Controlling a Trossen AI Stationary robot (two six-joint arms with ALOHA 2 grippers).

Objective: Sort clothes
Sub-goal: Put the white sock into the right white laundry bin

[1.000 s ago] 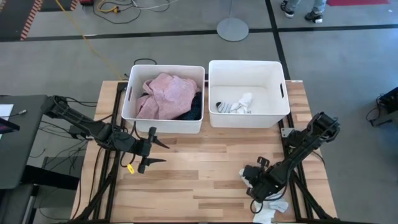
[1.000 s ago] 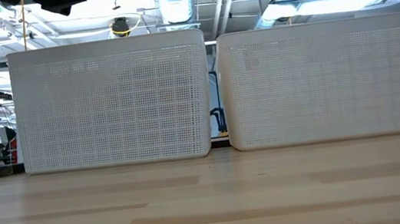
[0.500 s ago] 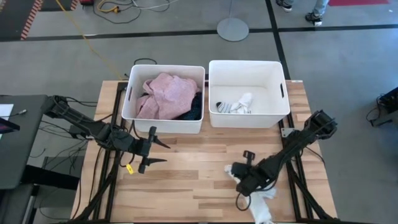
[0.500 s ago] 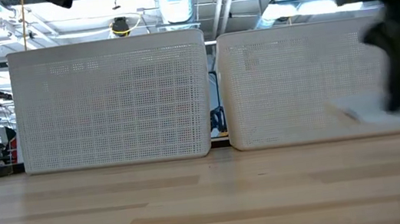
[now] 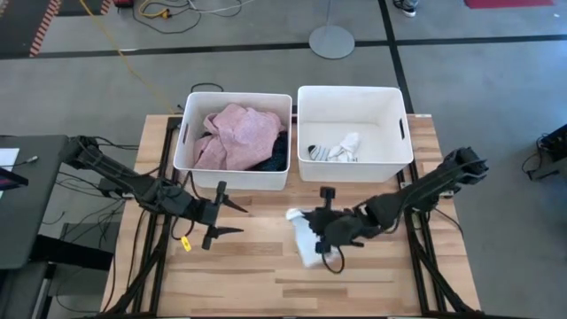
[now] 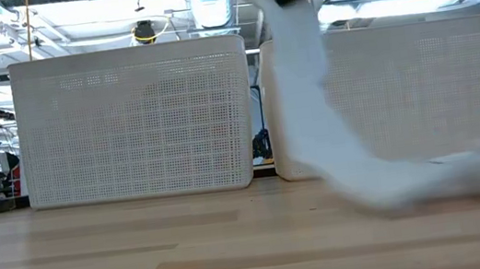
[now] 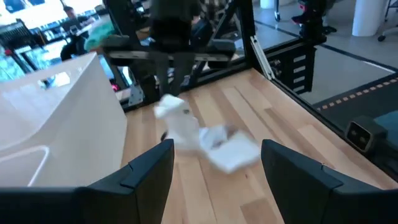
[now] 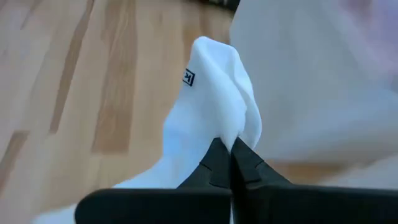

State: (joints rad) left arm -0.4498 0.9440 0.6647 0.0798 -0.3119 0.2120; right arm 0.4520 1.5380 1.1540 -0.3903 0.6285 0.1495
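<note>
A white sock (image 5: 303, 241) hangs from my right gripper (image 5: 315, 229), which is shut on it above the middle of the table, in front of the two white bins. In the low view the sock (image 6: 309, 97) streams down and to the right. The left bin (image 5: 186, 133) holds a pink shirt (image 5: 237, 133) over dark garments. Small socks (image 5: 337, 151) lie in the right bin (image 5: 399, 133). My left gripper (image 5: 232, 219) stands open at the left, in front of the left bin, with nothing between its fingers; in its wrist view the sock (image 7: 186, 124) lies ahead of it. My right gripper pinches a bunched fold of the white sock (image 8: 233, 127) between its two fingertips. The fingers slant down from the table's right side. The sock hangs below them, slack, with its lower end (image 6: 450, 176) trailing low by the tabletop; whether it touches the wood I cannot tell.
The two bins stand side by side along the far edge of the wooden table (image 5: 266, 283). Bare wood lies in front of them and along the near edge. A yellow tag (image 5: 186, 239) hangs by my left arm.
My right gripper has risen from the table's near right corner and swung toward the left and the far edge, turning as it went. It has taken the white sock with it; the sock has left the near edge and now hangs and trails below it.
</note>
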